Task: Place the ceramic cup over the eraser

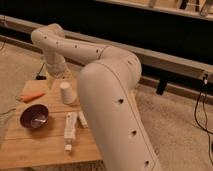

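Observation:
The ceramic cup [66,92] is small, white and tapered, and stands upside down on the wooden table [45,150] at the back. A small pale oblong block [82,119], apparently the eraser, lies in front of the cup to its right, partly behind my arm. My gripper [53,75] is at the end of the white arm, just behind and left of the cup and above the table's far edge. It is apart from the cup.
A purple bowl [34,116] sits at the left front of the cup. An orange carrot [31,96] lies at the table's left edge. A white tube [70,130] lies in the middle. My bulky arm [115,105] covers the table's right side.

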You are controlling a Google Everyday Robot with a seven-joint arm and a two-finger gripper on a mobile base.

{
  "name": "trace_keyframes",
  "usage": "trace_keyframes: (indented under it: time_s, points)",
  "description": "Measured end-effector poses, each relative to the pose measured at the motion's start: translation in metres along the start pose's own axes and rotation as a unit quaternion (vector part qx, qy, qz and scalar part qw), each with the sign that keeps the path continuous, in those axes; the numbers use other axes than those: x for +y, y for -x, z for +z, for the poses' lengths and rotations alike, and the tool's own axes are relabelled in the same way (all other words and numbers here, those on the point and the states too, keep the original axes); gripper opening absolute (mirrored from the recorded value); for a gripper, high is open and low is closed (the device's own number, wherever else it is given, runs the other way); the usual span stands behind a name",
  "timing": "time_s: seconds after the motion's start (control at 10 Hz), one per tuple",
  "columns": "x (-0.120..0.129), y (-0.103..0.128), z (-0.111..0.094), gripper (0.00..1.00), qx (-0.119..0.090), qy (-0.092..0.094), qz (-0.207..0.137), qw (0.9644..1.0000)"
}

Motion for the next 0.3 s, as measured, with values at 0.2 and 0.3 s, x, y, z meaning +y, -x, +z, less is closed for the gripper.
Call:
trace_keyframes:
  time_s: [0.2, 0.3]
  points:
    - [0.0, -0.0001, 0.0009, 0.72, 0.001, 0.0, 0.0, 1.0]
    - [-0.0002, -0.0001, 0.001, 0.72, 0.001, 0.0, 0.0, 1.0]
